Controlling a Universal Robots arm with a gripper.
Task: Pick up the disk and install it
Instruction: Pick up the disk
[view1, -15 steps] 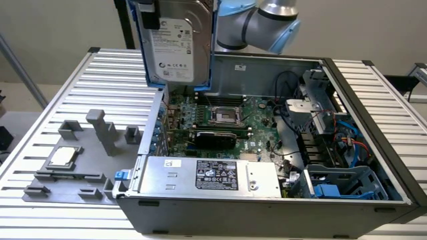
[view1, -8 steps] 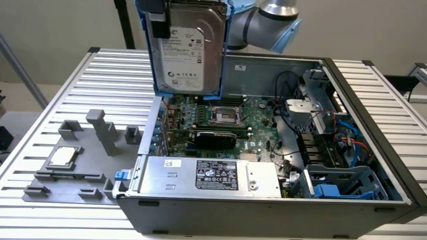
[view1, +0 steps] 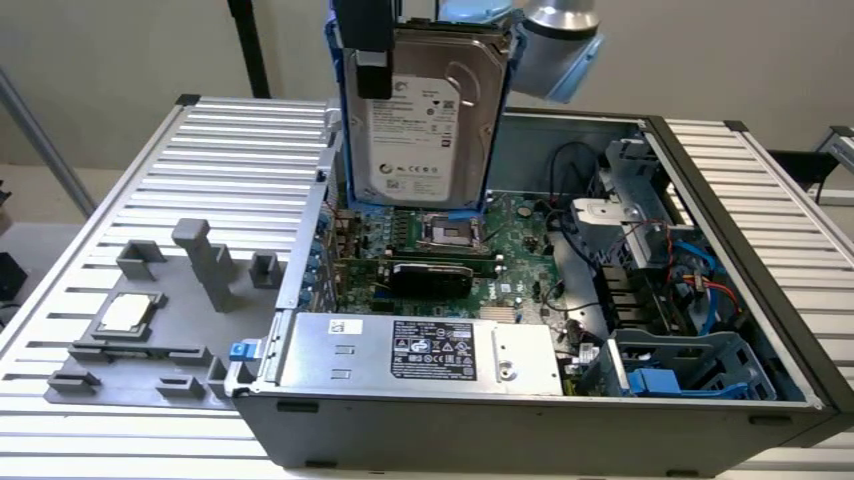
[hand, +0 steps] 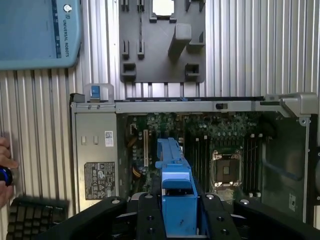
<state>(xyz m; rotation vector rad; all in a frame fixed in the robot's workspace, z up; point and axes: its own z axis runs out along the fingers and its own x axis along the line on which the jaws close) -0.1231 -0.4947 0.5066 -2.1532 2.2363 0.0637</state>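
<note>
We find the gripper (hand: 179, 220) partly closed on the disk (view1: 424, 110), gripping its blue bracket (hand: 173, 165). The disk hangs upright above the open computer case (view1: 534, 425), apparently to clear the walls.

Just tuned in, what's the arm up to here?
The arm's gripper is clamped on the disk, holding it upright by its upper end over the open computer case, above the motherboard. The disk is not yet seated in any bay. The processor chip sits on the grey fixture beside the case, on the exterior view's left.
</note>
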